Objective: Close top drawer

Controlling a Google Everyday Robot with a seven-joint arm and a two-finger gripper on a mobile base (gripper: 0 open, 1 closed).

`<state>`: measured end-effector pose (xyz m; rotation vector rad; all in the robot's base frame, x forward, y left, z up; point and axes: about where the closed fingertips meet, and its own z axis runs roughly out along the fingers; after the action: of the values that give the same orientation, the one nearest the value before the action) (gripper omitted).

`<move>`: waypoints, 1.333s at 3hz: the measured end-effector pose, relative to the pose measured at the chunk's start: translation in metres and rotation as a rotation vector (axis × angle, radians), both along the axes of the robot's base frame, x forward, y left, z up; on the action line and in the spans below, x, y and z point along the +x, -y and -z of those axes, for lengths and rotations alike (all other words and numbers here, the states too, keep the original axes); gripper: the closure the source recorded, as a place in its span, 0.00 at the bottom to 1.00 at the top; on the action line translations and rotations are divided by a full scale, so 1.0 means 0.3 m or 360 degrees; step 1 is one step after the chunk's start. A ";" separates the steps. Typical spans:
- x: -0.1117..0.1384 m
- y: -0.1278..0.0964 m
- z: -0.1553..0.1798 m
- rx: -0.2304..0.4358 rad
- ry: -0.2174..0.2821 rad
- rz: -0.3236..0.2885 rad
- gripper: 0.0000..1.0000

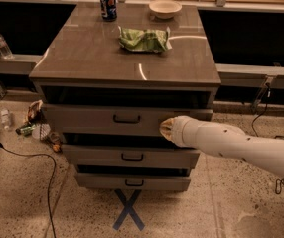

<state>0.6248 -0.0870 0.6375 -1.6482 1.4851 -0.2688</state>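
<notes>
The wide grey-brown top drawer (pixel 82 119) with a small dark bar handle (pixel 126 119) at its centre stands pulled out from the grey-brown cabinet (pixel 107 58), its plain front well forward of the cabinet's face and a dark gap showing above it. The pale, yellowish-tipped gripper (pixel 167 129) sits against the right part of that front, to the right of the handle, at the end of a white tubular arm (pixel 231 143) that reaches in from the right. This looks like a pushing contact rather than a grip on the handle, which suits a flat front that only needs to go straight back. The gripper is clenched shut. Because the contact lies off-centre, the drawer may skew on its runners. The two shorter grey drawers (pixel 132 157) below also stand out a little. A blue soda can (pixel 108 4), a pale bowl (pixel 165 8) and a crumpled green bag (pixel 144 38) rest on top, clear of the drawer's path.
</notes>
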 end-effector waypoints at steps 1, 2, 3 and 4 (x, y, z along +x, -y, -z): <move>-0.043 0.013 -0.044 0.0041 -0.0051 0.0022 1.00; -0.165 0.058 -0.229 0.0113 -0.0149 0.0075 1.00; -0.238 0.079 -0.432 0.0206 -0.0197 0.0063 1.00; -0.251 0.075 -0.634 0.0384 -0.0190 0.0012 1.00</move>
<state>0.5495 -0.1096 0.8278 -1.4859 1.5476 0.0062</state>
